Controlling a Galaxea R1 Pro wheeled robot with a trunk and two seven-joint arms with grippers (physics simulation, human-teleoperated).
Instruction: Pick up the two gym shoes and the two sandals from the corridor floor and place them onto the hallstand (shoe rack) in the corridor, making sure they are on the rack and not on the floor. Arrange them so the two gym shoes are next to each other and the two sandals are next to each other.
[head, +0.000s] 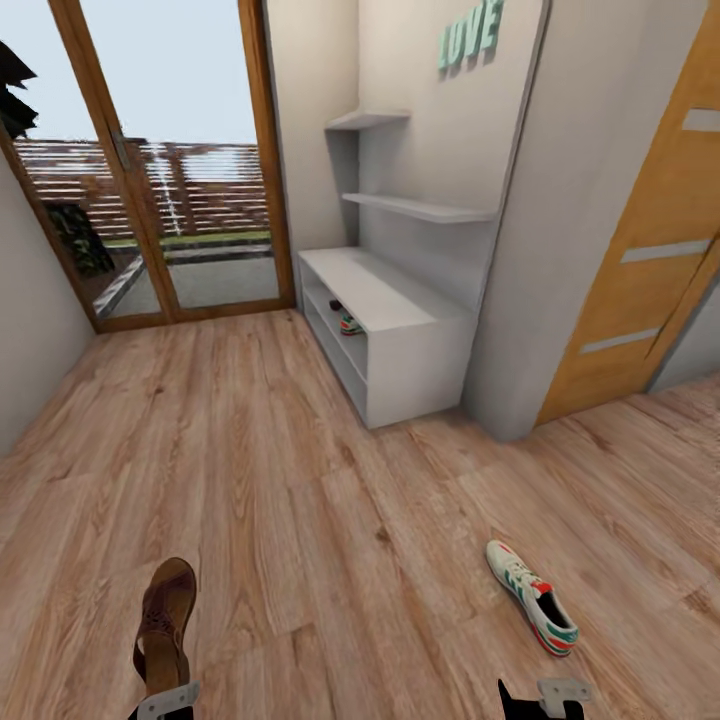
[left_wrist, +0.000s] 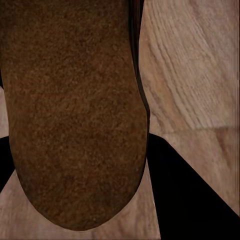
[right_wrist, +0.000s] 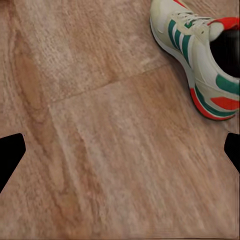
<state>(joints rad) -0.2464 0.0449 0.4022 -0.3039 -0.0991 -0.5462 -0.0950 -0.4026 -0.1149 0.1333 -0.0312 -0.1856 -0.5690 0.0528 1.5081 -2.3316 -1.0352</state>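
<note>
My left gripper (head: 163, 700), at the bottom left of the head view, is shut on a brown sandal (head: 166, 612) that points away from me. In the left wrist view the sandal's brown surface (left_wrist: 75, 115) lies between the dark fingers (left_wrist: 192, 200). One white gym shoe (head: 532, 597) with green stripes and a red heel lies on the corridor floor (head: 300, 470) at the lower right. My right gripper (head: 540, 697) hovers open just behind it, and the shoe (right_wrist: 200, 55) sits off to one side of its fingertips (right_wrist: 10, 155). Another gym shoe (head: 349, 324) rests inside the hallstand (head: 400, 310).
The grey hallstand stands against the wall ahead, with two wall shelves (head: 420, 208) above it. A small dark item (head: 336, 305) lies on its upper tier. A glass door (head: 170, 170) closes the far end, and a wooden door (head: 650, 260) is at the right.
</note>
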